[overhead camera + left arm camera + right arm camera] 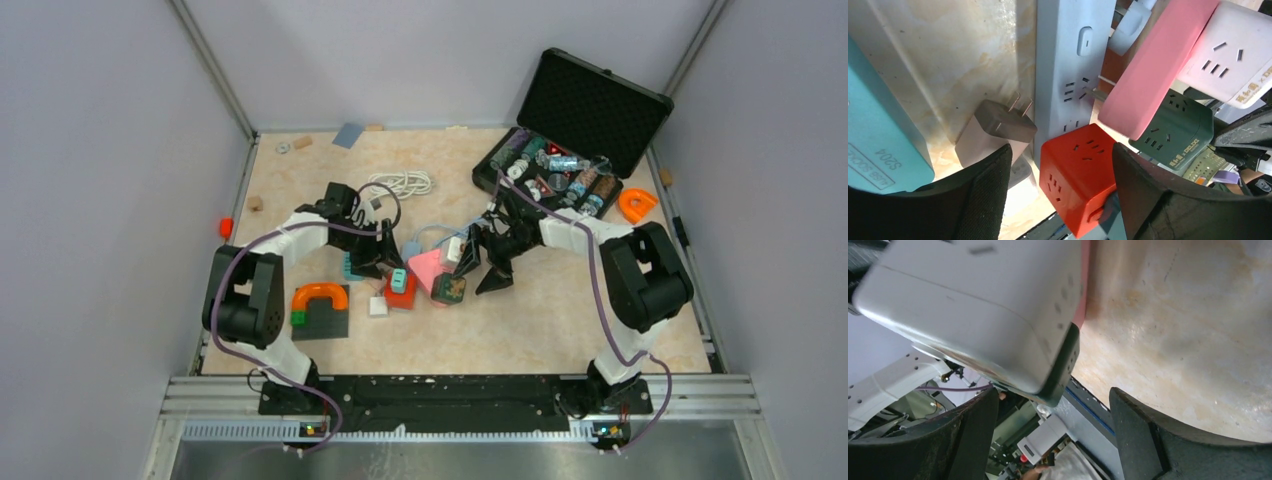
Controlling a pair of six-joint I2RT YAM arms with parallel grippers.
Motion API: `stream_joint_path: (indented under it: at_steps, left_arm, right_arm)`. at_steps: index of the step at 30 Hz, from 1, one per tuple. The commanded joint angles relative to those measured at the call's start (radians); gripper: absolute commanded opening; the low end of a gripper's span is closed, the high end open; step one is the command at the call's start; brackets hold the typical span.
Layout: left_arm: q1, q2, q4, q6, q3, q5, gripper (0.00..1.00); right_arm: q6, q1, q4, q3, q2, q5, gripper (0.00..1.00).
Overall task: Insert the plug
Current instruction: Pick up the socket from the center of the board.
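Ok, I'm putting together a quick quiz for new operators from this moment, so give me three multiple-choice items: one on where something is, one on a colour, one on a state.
1. In the top view, the open black case stands:
A) at the far right of the table
B) at the near left corner
C) between the arm bases

2. The cube socket seen between the left gripper's fingers is:
A) yellow
B) red
C) black

3. The brown two-prong plug is:
A) inside the black case
B) pushed fully into a socket
C) lying loose on the table, prongs bare

Answers:
1 A, it sits in the far right corner with its lid up.
2 B, it shows plainly red in the left wrist view.
3 C, both prongs show bare beside the white strip, and nothing grips it.
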Motion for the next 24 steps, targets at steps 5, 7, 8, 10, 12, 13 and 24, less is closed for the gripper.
stream_joint_path:
  at_steps: [5, 7, 8, 10, 12, 13, 24]
  left_arm:
    - [-0.005, -0.110, 0.099, -0.090, -0.019, -0.024, 0.79]
    - [-0.005, -0.122, 0.109, -0.107, -0.012, -0.036, 0.80]
    - [-0.005, -0.129, 0.112, -0.112, -0.010, -0.041, 0.80]
    - [-0.005, -0.139, 0.119, -0.115, -0.010, -0.044, 0.81]
    - [-0.005, -0.142, 0.131, -0.113, -0.009, -0.018, 0.82]
    - [-0.005, -0.142, 0.140, -0.110, -0.009, -0.001, 0.82]
    - [-0.033, -0.032, 0.202, -0.066, 0.054, 0.260, 0.70]
  right_arm:
    - [0.036, -0.015, 0.162, -0.028, -0.056, -0.057, 0.81]
    - [0.031, -0.016, 0.165, -0.036, -0.064, -0.054, 0.82]
    - [0.032, -0.016, 0.172, -0.041, -0.066, -0.053, 0.81]
    - [0.035, -0.015, 0.182, -0.046, -0.058, -0.053, 0.81]
    - [0.032, -0.016, 0.181, -0.044, -0.054, -0.040, 0.81]
    - [0.028, -0.016, 0.179, -0.042, -0.053, -0.032, 0.81]
    - [-0.038, -0.017, 0.122, 0.043, 0.004, -0.016, 0.78]
